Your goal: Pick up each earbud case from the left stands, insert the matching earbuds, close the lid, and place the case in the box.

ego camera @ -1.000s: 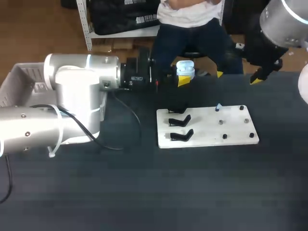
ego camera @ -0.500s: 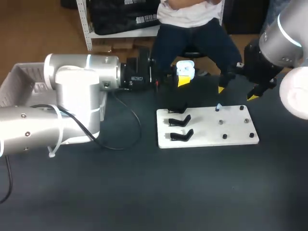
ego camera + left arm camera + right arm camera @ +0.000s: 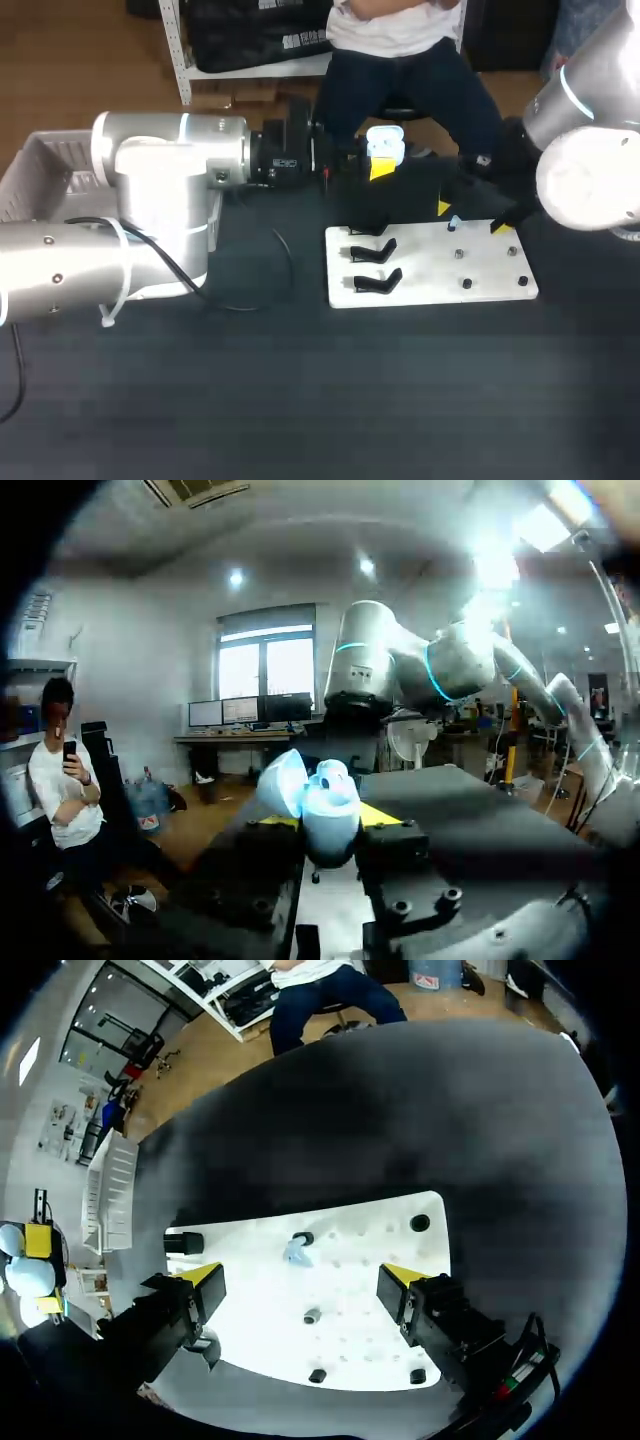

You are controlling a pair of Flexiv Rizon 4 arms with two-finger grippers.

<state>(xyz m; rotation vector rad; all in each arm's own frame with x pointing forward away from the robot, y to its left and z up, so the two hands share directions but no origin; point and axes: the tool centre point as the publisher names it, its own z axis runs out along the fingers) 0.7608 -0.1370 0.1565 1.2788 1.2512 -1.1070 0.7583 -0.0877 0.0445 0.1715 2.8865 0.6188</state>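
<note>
My left gripper (image 3: pixel 384 164) is held above the table's far edge, shut on a light blue earbud case (image 3: pixel 385 144) with its lid up. In the left wrist view the case (image 3: pixel 326 806) sits between the yellow fingertips (image 3: pixel 381 814). A white board (image 3: pixel 430 285) carries three empty black stands (image 3: pixel 376 250) on its left side and a small blue earbud (image 3: pixel 453 222) on a peg at its far edge. My right gripper (image 3: pixel 471 217) hangs open just above that earbud. In the right wrist view the earbud (image 3: pixel 295 1251) lies slightly ahead of the midpoint of the right gripper (image 3: pixel 303 1276).
A pale grey basket (image 3: pixel 38 172) stands at the table's left, partly behind my left arm. Several small black pegs (image 3: pixel 466 284) dot the right half of the board. Dark tabletop (image 3: pixel 330 400) stretches in front of the board.
My right arm has swung from the far right corner down and to the left, ending over the board's far edge above the earbud. The left arm and the case have not moved.
</note>
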